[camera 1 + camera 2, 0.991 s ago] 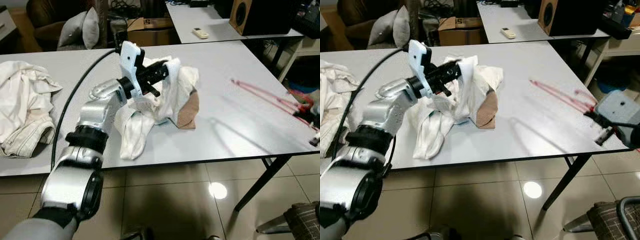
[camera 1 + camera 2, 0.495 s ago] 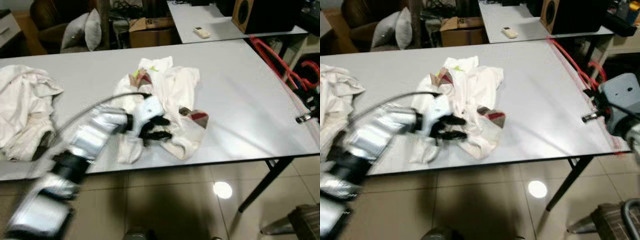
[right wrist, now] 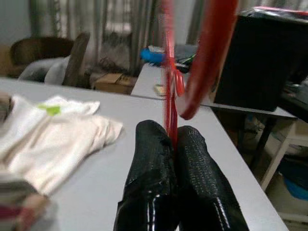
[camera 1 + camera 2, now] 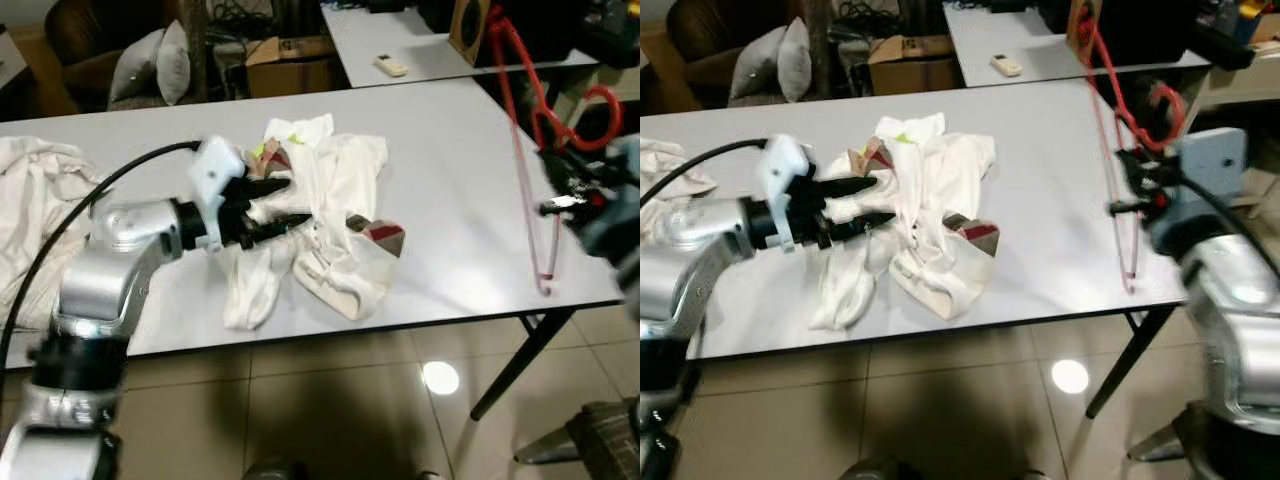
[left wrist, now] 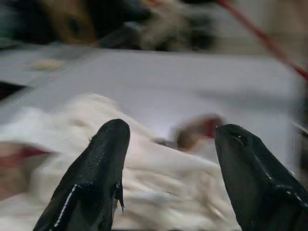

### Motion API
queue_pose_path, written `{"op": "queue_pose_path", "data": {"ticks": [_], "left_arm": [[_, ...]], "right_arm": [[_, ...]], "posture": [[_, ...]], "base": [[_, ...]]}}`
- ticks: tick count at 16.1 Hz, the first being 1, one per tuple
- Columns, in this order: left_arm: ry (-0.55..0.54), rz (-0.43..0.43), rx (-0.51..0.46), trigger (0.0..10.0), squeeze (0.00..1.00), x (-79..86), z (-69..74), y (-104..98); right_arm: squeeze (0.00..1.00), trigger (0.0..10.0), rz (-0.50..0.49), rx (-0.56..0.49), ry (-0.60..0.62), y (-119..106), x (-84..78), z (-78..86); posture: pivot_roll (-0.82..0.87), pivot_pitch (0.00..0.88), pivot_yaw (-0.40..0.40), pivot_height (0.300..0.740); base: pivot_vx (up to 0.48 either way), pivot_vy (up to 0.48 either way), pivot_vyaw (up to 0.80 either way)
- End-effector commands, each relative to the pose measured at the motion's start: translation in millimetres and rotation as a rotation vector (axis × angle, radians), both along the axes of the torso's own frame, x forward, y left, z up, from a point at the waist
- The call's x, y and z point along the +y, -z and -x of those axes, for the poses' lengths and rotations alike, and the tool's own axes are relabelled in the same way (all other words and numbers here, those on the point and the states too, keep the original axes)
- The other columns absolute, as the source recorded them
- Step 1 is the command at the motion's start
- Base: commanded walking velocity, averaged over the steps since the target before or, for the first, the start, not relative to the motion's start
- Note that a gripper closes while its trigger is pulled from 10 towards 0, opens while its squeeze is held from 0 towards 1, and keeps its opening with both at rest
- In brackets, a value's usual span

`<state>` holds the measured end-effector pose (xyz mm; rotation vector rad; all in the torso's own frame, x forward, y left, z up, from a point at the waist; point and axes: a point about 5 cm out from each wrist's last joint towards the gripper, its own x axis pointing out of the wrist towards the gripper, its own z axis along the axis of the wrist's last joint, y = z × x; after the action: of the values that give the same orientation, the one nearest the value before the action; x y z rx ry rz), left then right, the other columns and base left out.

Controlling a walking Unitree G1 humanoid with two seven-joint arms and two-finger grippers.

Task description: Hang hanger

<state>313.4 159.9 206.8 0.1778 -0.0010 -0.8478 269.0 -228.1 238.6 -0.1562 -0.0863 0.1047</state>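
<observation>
I am holding the red hanger (image 4: pixel 528 150) upright, clamped in my right gripper (image 3: pixel 172 139); my left gripper (image 4: pixel 285 205), fingers apart, is hovering at the white shirt (image 4: pixel 335 215)

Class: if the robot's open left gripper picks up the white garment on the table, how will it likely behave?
The white garment lies crumpled in soft folds, so it will probably sag and drape rather than hold shape. It looks thin, so likely light. Spread beside the left gripper, loose parts may trail on the table.

Silver jointed arms, white wrist housing with black cable on left hand (image 4: pixel 285 203), black glossy tapered fingers (image 3: pixel 150 178).
</observation>
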Motion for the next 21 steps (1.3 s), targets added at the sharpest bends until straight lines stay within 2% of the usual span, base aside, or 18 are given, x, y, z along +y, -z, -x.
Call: {"op": "queue_pose_path", "data": {"ticks": [1,4,5,6,9,10,12,16,21], "left_arm": [[-0.208,0.046,-0.068,10.0,0.0,6.4,0.5,3.5],[-0.315,0.082,-0.037,10.0,0.0,-0.1,11.1,14.3],[-0.382,0.103,-0.024,10.0,0.0,-2.5,15.9,17.4],[-0.421,0.112,-0.017,10.0,0.0,-5.4,18.4,19.1],[-0.454,0.12,-0.026,10.0,0.0,-14.1,22.7,21.7],[-0.446,0.094,-0.021,10.0,0.0,-19.3,24.0,25.4],[-0.463,0.071,-0.011,10.0,0.0,-19.3,24.1,29.3],[-0.496,0.08,-0.011,10.0,0.0,-18.9,20.0,26.1],[-0.508,0.081,-0.009,10.0,0.0,-19.5,22.3,27.1]], "right_arm": [[0.0,10.0,-0.027,-0.039,-0.008,-6.2,18.8,2.5],[0.0,10.0,-0.093,-0.095,0.007,-8.6,35.0,7.3],[0.0,10.0,-0.136,-0.103,0.0,-11.1,47.8,8.0],[0.0,10.0,-0.139,-0.091,-0.017,-8.5,57.5,8.8],[0.0,10.0,-0.113,-0.049,-0.026,4.5,67.4,13.2],[0.0,10.0,-0.115,-0.039,-0.05,8.3,74.5,15.1],[0.0,10.0,-0.128,-0.022,-0.074,10.1,81.1,16.9],[0.0,10.0,-0.109,-0.01,-0.088,14.1,85.5,20.6],[0.0,10.0,-0.108,0.007,-0.121,16.5,92.8,23.5]], "posture": [[0.0,0.0,0.059,0.723],[0.0,0.0,0.039,0.723],[0.0,0.0,0.037,0.723],[0.01,0.0,0.039,0.723],[0.03,0.0,0.05,0.723],[0.02,0.0,0.051,0.723],[0.01,0.0,0.069,0.723],[0.02,0.0,0.068,0.723],[0.01,0.0,0.06,0.723]], "base": [[0.0,0.0,0.0],[0.0,0.107,0.0],[0.0,0.39,0.0],[0.0,0.394,0.0],[0.0,0.395,0.0],[0.0,0.398,0.0],[0.0,0.399,0.0],[0.0,0.399,0.0],[0.0,0.4,0.0]]}}
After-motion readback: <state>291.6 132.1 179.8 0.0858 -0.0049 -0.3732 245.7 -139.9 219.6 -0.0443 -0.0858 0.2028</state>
